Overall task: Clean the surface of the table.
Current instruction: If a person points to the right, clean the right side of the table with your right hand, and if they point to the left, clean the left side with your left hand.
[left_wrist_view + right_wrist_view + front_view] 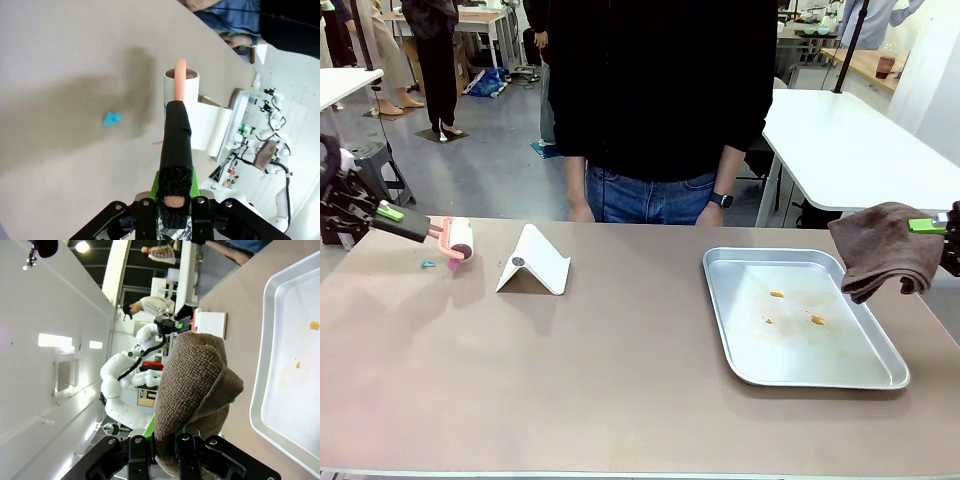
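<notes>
The taupe-brown table spreads across the front view. At its far left my left gripper is shut on the pink handle of a lint roller, whose white roll hangs just above the tabletop. A small blue scrap lies on the table beside the roll. At the right edge my right gripper is shut on a folded brown cloth, held in the air above the table beside a silver tray.
The silver tray holds a few orange crumbs and smears. A white folded stand sits left of centre. A person in black stands at the far side, hands at their sides. A white table stands behind on the right.
</notes>
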`<state>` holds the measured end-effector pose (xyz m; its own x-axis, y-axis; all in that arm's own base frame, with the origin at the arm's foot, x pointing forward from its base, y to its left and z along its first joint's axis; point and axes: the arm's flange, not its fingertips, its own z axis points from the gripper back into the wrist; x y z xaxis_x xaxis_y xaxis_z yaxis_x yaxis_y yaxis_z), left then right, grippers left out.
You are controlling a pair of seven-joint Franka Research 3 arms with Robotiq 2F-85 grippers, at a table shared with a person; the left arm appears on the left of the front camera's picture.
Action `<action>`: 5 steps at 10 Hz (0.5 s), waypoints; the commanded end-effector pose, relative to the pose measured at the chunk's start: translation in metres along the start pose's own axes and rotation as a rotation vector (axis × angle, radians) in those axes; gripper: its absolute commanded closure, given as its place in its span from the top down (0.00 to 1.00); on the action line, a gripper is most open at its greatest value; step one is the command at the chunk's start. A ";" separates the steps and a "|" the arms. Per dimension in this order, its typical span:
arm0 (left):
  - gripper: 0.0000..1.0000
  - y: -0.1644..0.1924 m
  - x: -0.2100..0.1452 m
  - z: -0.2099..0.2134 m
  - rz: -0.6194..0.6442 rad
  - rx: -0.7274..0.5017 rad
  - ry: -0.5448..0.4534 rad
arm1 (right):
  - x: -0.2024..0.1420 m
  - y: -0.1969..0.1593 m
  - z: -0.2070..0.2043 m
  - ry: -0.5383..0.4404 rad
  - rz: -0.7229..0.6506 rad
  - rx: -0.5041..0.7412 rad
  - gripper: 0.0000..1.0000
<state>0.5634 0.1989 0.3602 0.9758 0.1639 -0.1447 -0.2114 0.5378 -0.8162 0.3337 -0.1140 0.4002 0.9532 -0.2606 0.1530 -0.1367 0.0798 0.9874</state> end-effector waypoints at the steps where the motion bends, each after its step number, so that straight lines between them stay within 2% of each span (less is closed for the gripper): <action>1: 0.04 -0.017 -0.036 0.041 0.005 -0.084 -0.009 | -0.002 0.005 0.001 0.005 -0.007 -0.002 0.00; 5: 0.04 0.010 -0.105 0.131 -0.092 -0.170 -0.024 | -0.002 0.005 0.001 0.005 -0.007 -0.002 0.00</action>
<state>0.4634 0.2876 0.4454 0.9820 0.1672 -0.0883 -0.1531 0.4285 -0.8905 0.3337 -0.1140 0.4002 0.9532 -0.2607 0.1531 -0.1367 0.0800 0.9874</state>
